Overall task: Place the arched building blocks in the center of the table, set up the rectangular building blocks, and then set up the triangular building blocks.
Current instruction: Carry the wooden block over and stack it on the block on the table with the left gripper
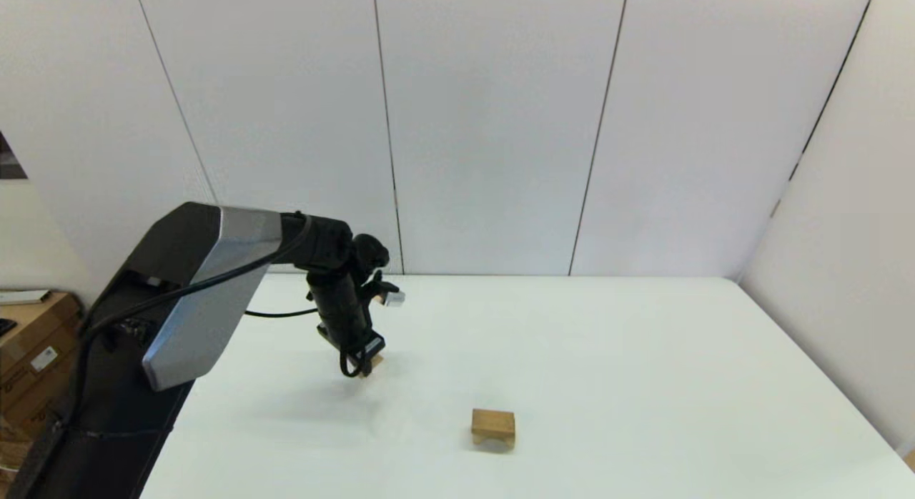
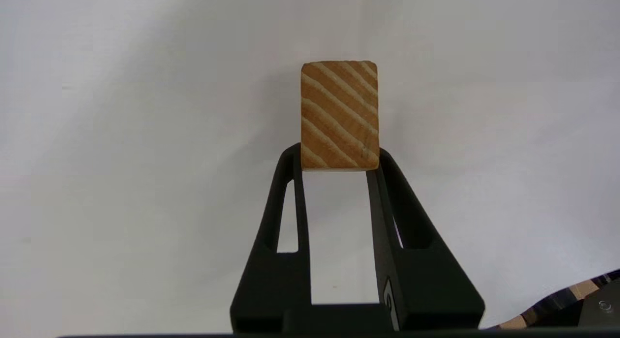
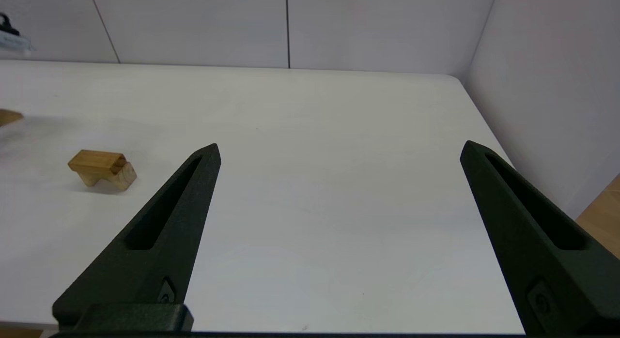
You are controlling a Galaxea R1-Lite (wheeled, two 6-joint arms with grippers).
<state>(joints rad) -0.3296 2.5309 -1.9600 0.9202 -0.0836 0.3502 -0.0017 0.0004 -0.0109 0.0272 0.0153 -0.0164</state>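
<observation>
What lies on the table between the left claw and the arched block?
Nothing: bare table separates the left claw from the arched block, shown in the head view.

table [image 1: 607, 356] white; arched block [image 1: 493, 427] tan; rectangular block [image 2: 339, 115] striped brown grain; fingers [image 2: 278, 260] black

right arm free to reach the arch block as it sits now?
Probably yes. The right gripper is open and empty, with bare table between it and the arch block. The left gripper holds the rectangular block well away.
</observation>
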